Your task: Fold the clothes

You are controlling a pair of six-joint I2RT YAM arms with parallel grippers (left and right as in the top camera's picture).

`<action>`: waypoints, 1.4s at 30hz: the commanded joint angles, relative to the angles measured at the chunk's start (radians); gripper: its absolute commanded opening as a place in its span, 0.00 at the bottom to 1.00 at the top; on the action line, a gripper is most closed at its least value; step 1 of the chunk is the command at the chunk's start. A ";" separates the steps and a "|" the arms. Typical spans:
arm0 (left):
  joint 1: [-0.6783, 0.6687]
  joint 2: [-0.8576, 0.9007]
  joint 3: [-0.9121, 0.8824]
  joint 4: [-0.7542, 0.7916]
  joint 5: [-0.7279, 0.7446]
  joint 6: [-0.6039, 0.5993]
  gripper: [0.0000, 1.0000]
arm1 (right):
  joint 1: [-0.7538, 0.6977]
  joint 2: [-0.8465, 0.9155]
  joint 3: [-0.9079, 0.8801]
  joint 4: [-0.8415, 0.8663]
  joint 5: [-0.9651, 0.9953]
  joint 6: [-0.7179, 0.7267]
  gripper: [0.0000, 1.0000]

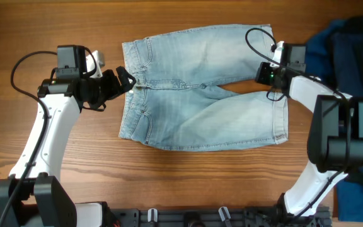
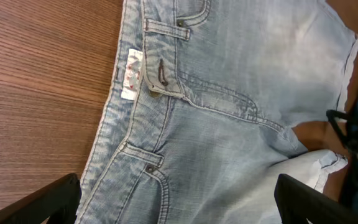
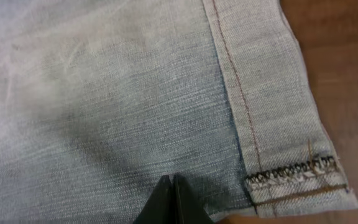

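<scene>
Currently denim shorts [image 1: 197, 94] lie flat, faded, cuffed.

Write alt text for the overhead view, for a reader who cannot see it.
Light blue denim shorts lie spread on a wooden table, waistband toward the left arm. The left gripper is open at the waistband; the right gripper is shut by the leg hems. Dark navy garments are piled at the right edge.
</scene>
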 commanded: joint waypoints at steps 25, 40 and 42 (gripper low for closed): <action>0.000 -0.005 0.009 0.000 0.012 0.005 1.00 | 0.029 -0.711 -0.027 -0.740 0.037 0.220 0.04; 0.000 -0.005 0.009 0.000 0.012 0.005 1.00 | 0.070 -0.711 -0.058 -1.074 -0.119 0.325 0.04; 0.000 -0.005 0.009 0.000 0.012 0.005 1.00 | 0.116 -0.711 -0.070 -1.073 -0.117 0.345 0.04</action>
